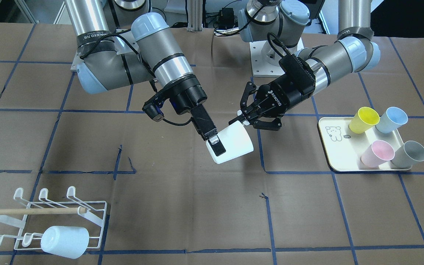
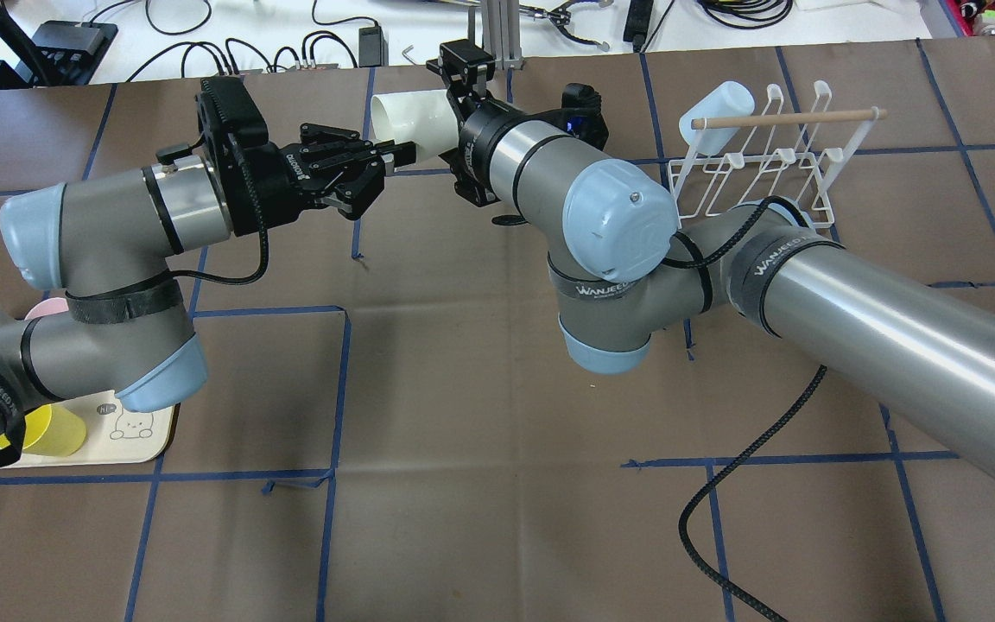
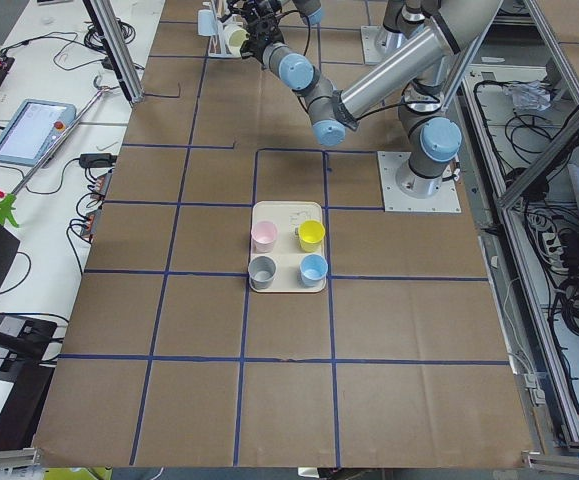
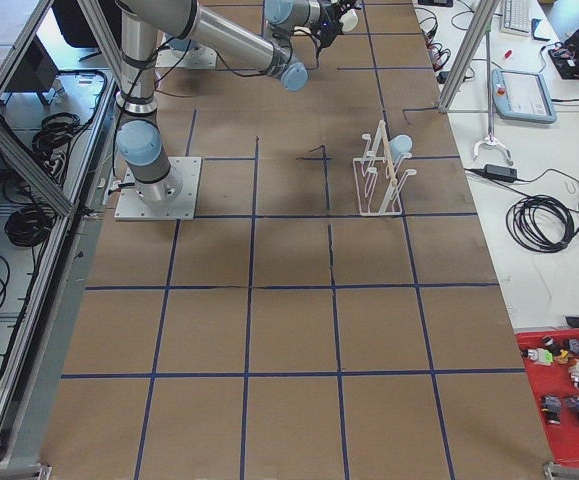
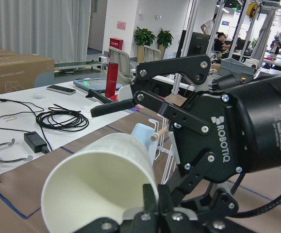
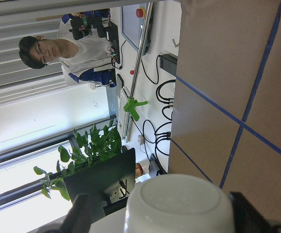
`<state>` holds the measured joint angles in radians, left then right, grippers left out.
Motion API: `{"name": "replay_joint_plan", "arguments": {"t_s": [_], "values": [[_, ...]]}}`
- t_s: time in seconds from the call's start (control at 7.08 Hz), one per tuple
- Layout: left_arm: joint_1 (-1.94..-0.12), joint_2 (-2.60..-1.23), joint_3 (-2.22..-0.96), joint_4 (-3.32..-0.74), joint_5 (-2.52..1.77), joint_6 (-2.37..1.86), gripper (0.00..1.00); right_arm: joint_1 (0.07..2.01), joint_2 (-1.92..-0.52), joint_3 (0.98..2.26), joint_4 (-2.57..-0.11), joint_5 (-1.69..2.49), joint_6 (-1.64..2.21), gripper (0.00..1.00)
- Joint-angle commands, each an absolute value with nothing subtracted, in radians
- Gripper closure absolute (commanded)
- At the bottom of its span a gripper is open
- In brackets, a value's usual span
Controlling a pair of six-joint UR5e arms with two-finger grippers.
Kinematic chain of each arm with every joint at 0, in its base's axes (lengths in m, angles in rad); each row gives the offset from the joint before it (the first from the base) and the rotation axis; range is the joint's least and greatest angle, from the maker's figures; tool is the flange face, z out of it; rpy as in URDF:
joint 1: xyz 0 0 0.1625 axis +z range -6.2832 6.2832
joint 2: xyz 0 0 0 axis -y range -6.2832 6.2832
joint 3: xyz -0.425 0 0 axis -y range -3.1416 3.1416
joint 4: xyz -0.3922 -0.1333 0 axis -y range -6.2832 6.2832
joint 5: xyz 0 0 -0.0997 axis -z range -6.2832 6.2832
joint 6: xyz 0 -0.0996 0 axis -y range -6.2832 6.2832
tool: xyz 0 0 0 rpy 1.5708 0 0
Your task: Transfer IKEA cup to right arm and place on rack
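The white IKEA cup [image 1: 234,141] is held in the air on its side over the middle of the table. My left gripper [image 1: 242,116] is shut on the cup's rim, with the mouth facing its wrist camera [image 5: 96,189]. My right gripper [image 1: 217,147] straddles the cup's body near the base [image 6: 179,204]. Its jaws look open, with a gap at one side. Its upper finger [image 5: 113,104] stands clear above the cup. From overhead the cup [image 2: 411,121] lies between the left gripper [image 2: 398,155] and the right gripper [image 2: 463,95]. The white wire rack [image 1: 50,217] stands at the table's right end.
One white cup [image 1: 64,241] hangs on the rack's prongs, also seen overhead [image 2: 718,104]. A cream tray [image 1: 335,147] at the left end holds yellow, blue, pink and grey cups. A black cable [image 2: 748,458] trails across the table under the right arm.
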<state>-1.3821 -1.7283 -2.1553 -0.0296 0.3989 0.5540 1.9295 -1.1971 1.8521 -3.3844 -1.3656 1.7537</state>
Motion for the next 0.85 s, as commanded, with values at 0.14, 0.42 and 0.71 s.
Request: {"name": "replay_joint_plan", "arguments": {"t_s": [0.14,0.42,0.71], "values": [[-1.382,-1.724,-2.155,-0.031,0.399,0.554,0.94,1.93,-1.186,1.842,-3.379,-1.359,1.756,0.02],[-1.382,-1.717,-2.157,-0.031,0.397,0.554,0.93,1.93,-1.186,1.845,-3.378,-1.362,1.756,0.08],[-1.382,-1.715,-2.157,-0.031,0.397,0.552,0.93,1.93,-1.186,1.845,-3.378,-1.359,1.756,0.27]]}}
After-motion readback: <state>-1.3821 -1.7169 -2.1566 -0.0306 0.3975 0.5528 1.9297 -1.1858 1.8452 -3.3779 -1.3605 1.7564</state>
